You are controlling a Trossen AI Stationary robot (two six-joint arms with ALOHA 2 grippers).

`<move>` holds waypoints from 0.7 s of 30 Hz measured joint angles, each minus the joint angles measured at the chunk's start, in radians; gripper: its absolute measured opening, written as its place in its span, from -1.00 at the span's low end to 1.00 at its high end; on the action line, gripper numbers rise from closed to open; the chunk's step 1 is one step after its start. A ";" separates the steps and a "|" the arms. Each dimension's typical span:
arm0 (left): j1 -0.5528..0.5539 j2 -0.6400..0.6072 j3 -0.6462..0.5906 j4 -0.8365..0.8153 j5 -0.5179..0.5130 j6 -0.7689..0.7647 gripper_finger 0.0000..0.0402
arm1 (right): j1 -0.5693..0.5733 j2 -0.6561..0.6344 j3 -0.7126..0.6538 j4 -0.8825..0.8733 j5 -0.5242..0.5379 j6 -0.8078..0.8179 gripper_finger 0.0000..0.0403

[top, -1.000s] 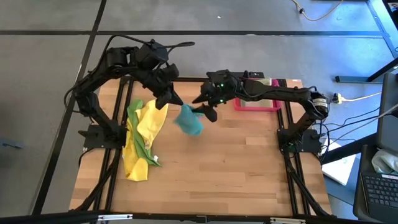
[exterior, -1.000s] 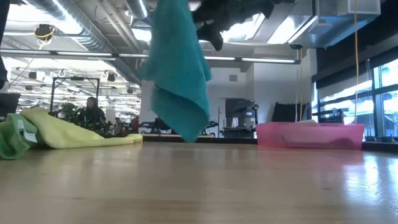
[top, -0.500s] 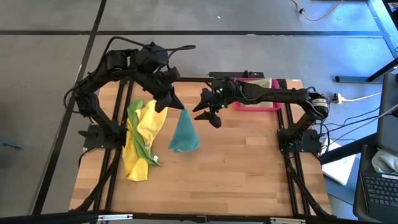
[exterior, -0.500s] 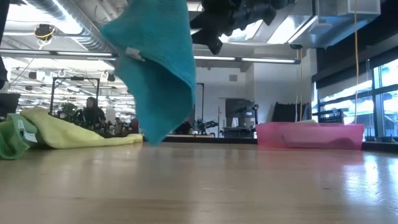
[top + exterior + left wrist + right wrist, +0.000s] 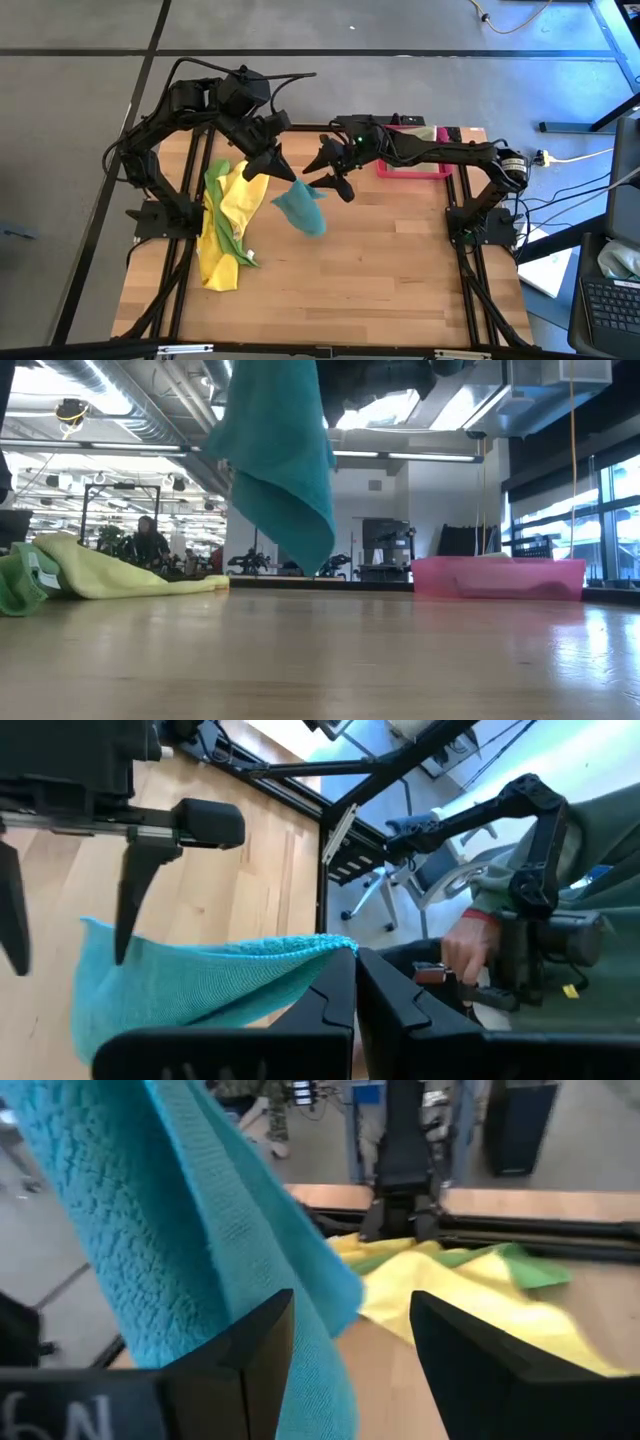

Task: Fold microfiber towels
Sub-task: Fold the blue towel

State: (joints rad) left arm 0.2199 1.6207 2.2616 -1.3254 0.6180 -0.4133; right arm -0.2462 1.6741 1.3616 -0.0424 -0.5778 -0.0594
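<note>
A teal towel (image 5: 300,208) hangs in the air over the middle of the table, its lowest tip (image 5: 310,565) clear of the wood. My left gripper (image 5: 282,168) is shut on its upper corner. My right gripper (image 5: 325,172) stands open just to the towel's right, at about the same height. In the right wrist view the towel's edge (image 5: 320,1350) hangs between the two fingers (image 5: 250,1355); whether it touches them I cannot tell. A heap of yellow and green towels (image 5: 228,220) lies on the table's left side. My left gripper pinches one corner of the teal towel (image 5: 338,948) between its two shut fingers, coming slanting down from the table's far left. The towel hangs slack below the fingers in loose folds, lifted clear of the table.
A pink tray (image 5: 412,165) stands at the far right of the table (image 5: 380,270), behind my right arm. The towel heap (image 5: 100,575) fills the left strip. Bare wood lies in the middle and near half. A person's hand (image 5: 470,935) shows beyond the table.
The teal towel has swung while it hangs from my left gripper: its lower part flared out toward the table's left and near edge, then swung back toward the table's right. My right gripper has rolled and tipped a little beside the towel, staying in place.
</note>
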 joint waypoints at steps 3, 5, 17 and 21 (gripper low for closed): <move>0.000 0.000 0.000 0.001 -0.002 -0.012 -1.00 | 0.000 0.002 0.000 -0.029 -0.019 0.028 0.01; 0.000 0.000 0.000 0.001 -0.012 -0.024 -1.00 | -0.001 0.002 0.000 -0.054 0.005 0.045 0.01; 0.000 0.000 0.000 0.003 -0.033 -0.063 -1.00 | -0.043 -0.101 0.029 -0.462 -0.181 0.126 0.01; 0.000 0.000 0.000 0.007 -0.033 -0.060 -1.00 | -0.006 -0.121 0.025 -0.553 -0.064 -0.029 0.01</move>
State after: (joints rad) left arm 0.2203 1.6207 2.2616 -1.3181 0.5854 -0.4732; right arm -0.2518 1.5529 1.3870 -0.5958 -0.6416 -0.0886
